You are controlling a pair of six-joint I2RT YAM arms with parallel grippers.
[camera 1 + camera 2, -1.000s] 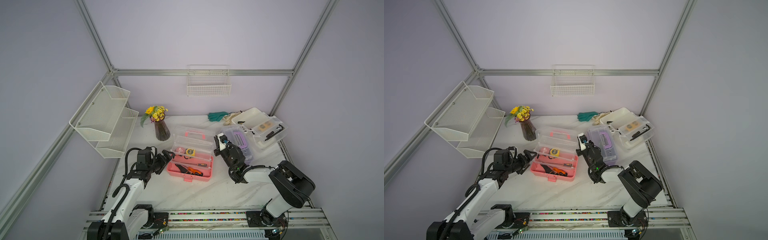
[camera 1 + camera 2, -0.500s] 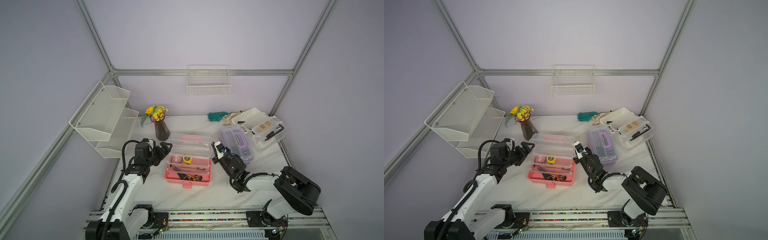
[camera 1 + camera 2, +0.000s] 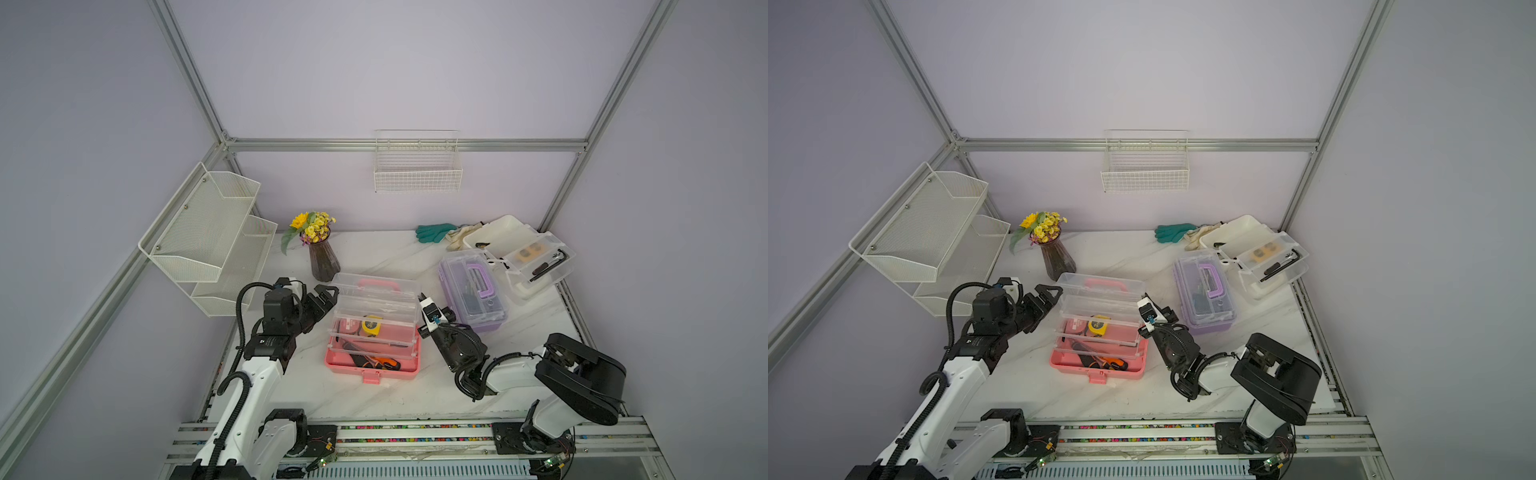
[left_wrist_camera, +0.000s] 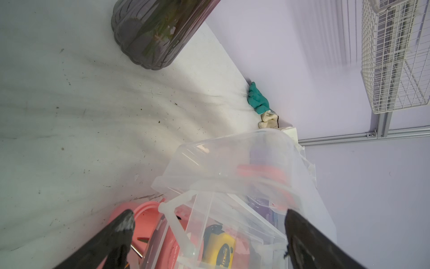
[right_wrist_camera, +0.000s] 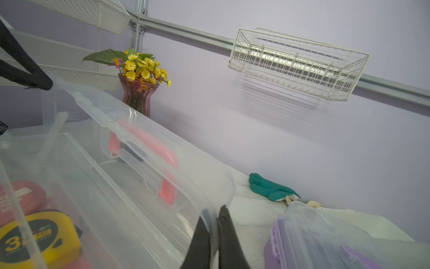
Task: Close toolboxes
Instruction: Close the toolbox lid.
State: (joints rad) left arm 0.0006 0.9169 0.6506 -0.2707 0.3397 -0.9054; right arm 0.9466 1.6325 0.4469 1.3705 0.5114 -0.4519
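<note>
In the middle of the table, between both arms: the pink box, long axis side to side, latch toward the rail, hinge toward the wall. Not closed: clear lid half raised and tilted over the base, with a clear tray under it (yellow tape inside) and an orange tool lower down.

To the right and a little farther back: the purple box, lid down, long axis front to back, handle along it. Just behind that, in the back right corner: the white box, open, clear top flung out to the right.

Also around: a vase just behind the pink box's left corner, gloves by the wall.

Then the left gripper: well above the table, slanting down, aimed at the lid's left end, jaws spread wide, holding nothing.

Then the right gripper: forearm low over the table, wrist angled up, fingers pressed together right at the lid's right end. Pinching the rim.
</note>
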